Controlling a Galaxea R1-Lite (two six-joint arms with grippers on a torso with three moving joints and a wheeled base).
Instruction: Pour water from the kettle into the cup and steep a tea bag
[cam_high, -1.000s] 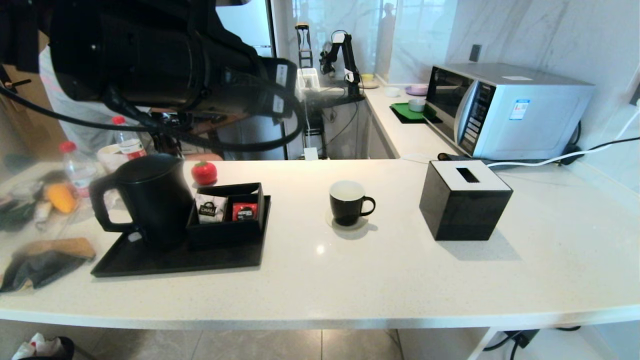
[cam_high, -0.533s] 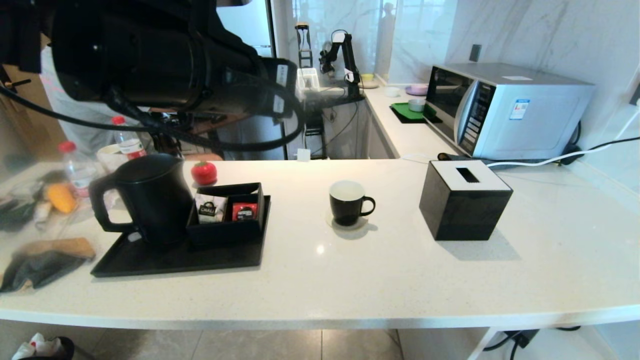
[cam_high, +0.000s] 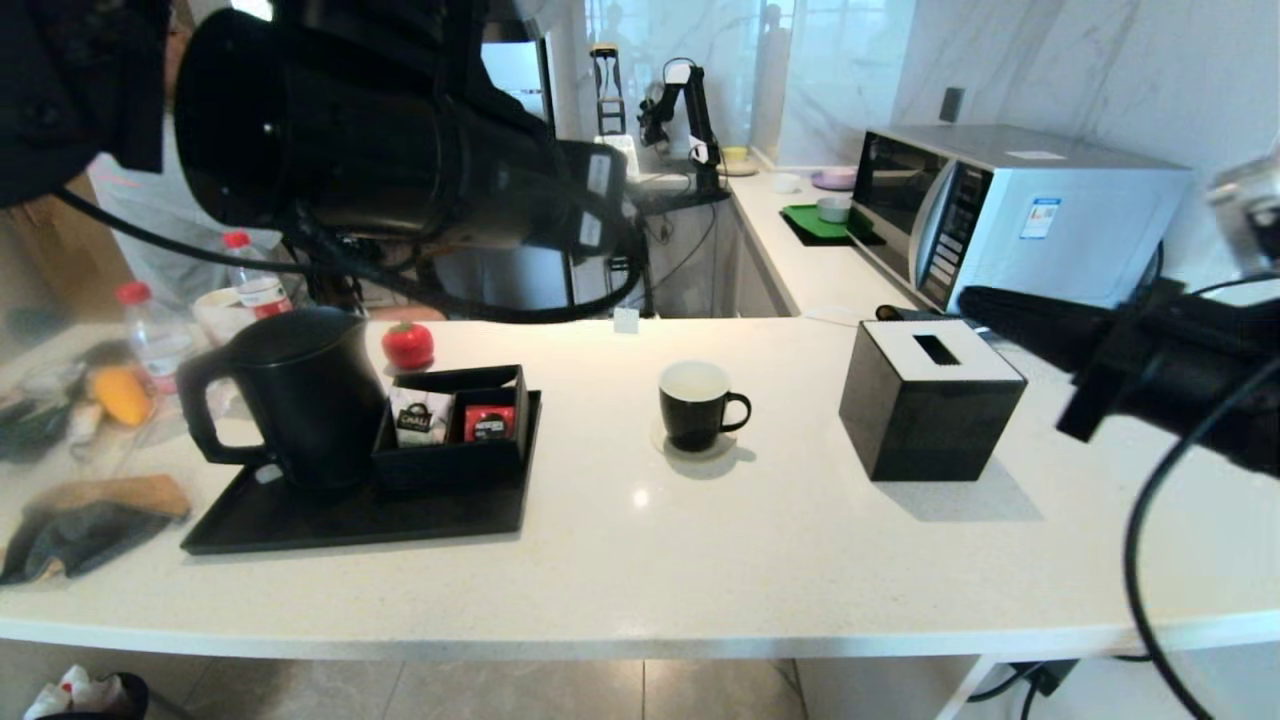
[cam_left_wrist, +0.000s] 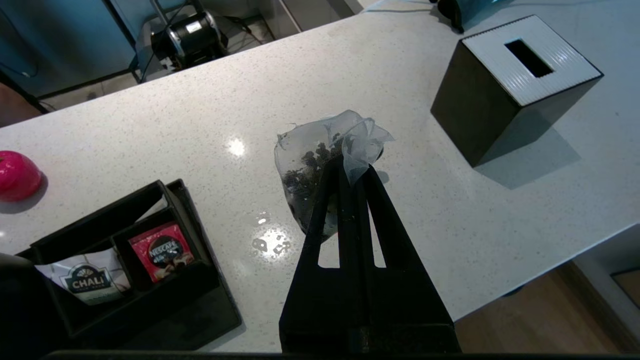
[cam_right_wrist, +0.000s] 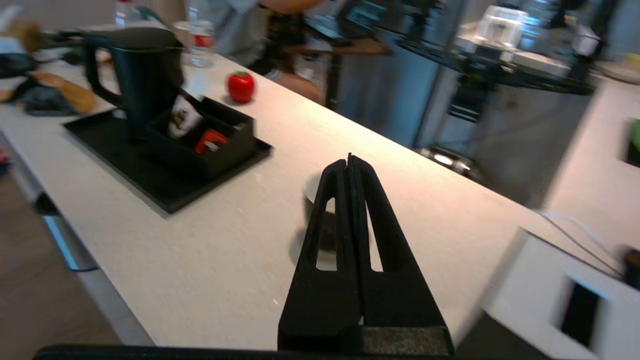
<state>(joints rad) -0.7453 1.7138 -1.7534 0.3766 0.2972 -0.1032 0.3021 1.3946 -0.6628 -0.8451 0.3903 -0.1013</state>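
Left pincer (cam_left_wrist: 350, 167) is pinching the tea bag (cam_left_wrist: 320, 165), a gauzy pale pouch holding dark leaves, and is hanging high above the white worktop (cam_high: 760, 560), with the cup largely hidden behind the bag in the left wrist view. Right pincer (cam_right_wrist: 349, 162) is pressed together with nothing in it, reaching in over the worktop from the 3 o'clock side, its tips pointing toward the cup (cam_high: 697, 405). That cup, black with a white inside, is standing on a pale coaster near the middle of the worktop, ear handle turned to 3 o'clock. At its 9 o'clock the kettle (cam_high: 295, 395) is standing upright on a black tray (cam_high: 300, 525), loop handle facing 9 o'clock, touching a black divided box (cam_high: 455, 450) that is holding a white CHALI packet (cam_high: 415, 418) and a red packet (cam_high: 488, 422). A red tomato-shaped thing (cam_high: 408, 345) is sitting beyond the box at 12 o'clock. A black tissue box (cam_high: 930, 400) with a white slotted top is standing at the cup's 3 o'clock, well apart, and a microwave (cam_high: 1010, 215) is standing beyond it.
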